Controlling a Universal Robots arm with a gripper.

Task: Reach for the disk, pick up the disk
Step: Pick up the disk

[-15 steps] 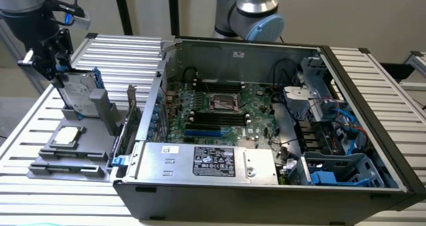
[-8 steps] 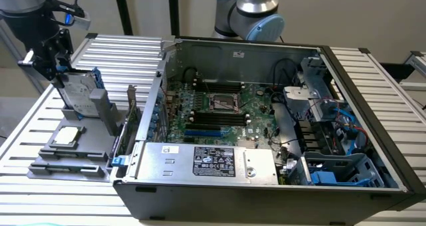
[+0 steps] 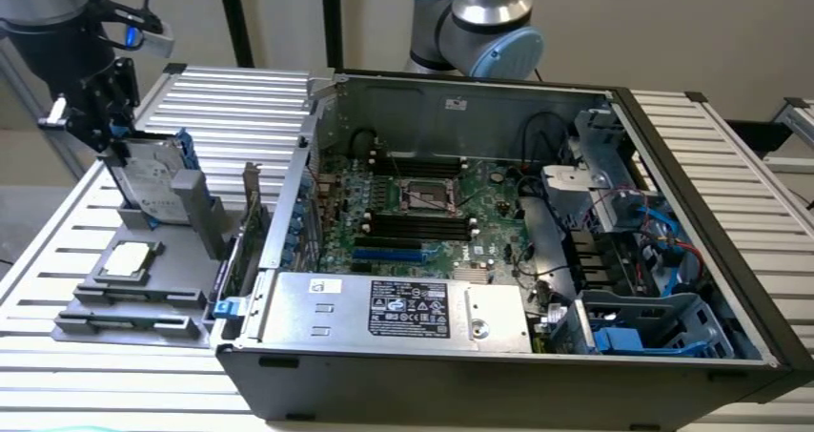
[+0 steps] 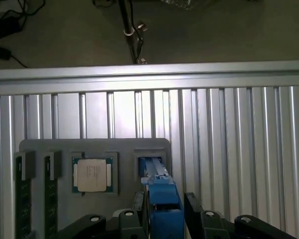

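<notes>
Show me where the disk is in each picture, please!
Exterior view: the disk stands on edge in the grey tray at the exterior view's left, outside the computer case.
Wrist view: the disk is seen edge-on, blue rail toward the camera, in a slot of the tray.
Shared landmark: the CPU chip, lying in the same tray beside the disk.
</notes>
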